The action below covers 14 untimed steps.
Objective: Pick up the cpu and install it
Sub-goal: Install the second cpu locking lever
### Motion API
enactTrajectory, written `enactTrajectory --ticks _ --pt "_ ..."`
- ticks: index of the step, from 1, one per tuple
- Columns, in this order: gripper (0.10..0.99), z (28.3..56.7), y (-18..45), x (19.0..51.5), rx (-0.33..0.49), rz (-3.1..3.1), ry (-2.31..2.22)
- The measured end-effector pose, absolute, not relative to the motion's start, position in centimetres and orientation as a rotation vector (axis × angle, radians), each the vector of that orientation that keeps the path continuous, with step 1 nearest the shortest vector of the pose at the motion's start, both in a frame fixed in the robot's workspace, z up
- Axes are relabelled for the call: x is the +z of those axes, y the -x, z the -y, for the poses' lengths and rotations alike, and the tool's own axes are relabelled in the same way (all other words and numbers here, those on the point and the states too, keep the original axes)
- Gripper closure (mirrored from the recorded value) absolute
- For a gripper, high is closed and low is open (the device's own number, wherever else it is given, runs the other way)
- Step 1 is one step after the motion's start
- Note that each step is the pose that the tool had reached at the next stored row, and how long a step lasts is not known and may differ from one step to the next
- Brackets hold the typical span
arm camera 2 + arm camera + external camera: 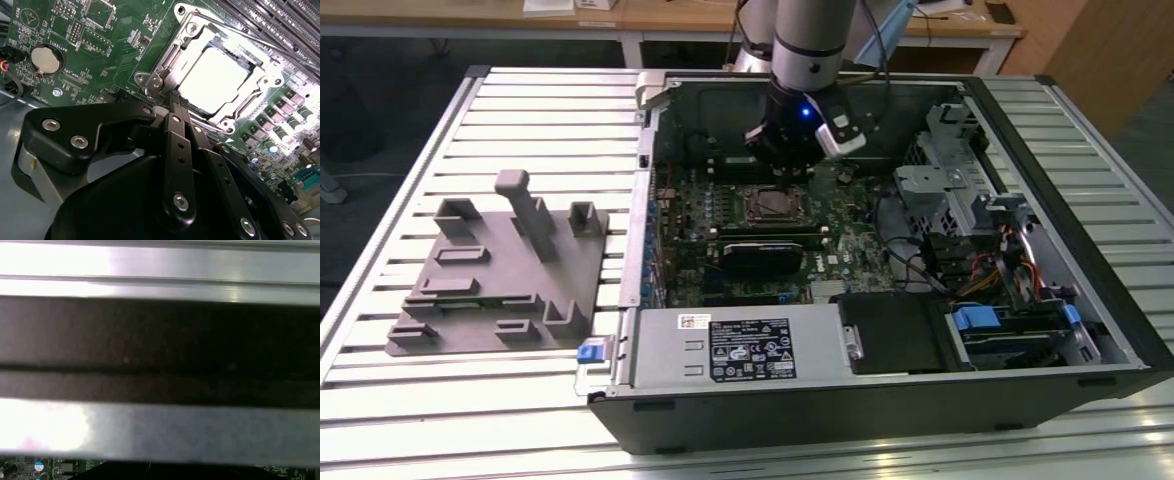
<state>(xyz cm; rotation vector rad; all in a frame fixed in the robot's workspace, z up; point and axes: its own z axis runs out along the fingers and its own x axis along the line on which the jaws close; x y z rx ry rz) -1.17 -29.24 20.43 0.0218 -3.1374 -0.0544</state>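
The cpu (215, 75), a flat square chip with a bright silvery top, lies inside the metal-bordered socket frame (170, 60) on the green motherboard. In the exterior view the socket (774, 205) sits mid-board inside the open computer case. My gripper (178, 100) hovers just beside the socket's edge, its two thin black fingers pressed together with nothing between them. In the exterior view the gripper (783, 160) hangs over the board a little behind the socket, apart from the chip.
A grey plastic tray (494, 270) with upright posts stands on the slatted table at the exterior view's left. A black fan block (774, 252) lies in front of the socket, the power supply (734, 345) nearer still. Drive cages and cables (961, 210) crowd the right. A coin battery (46, 57) sits on the board.
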Motion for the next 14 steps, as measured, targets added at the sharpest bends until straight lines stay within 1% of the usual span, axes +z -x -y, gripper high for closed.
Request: enactTrajectory --ticks 14 --pt "0.98 29.5 1.2 21.9 -0.055 3.137 -0.022"
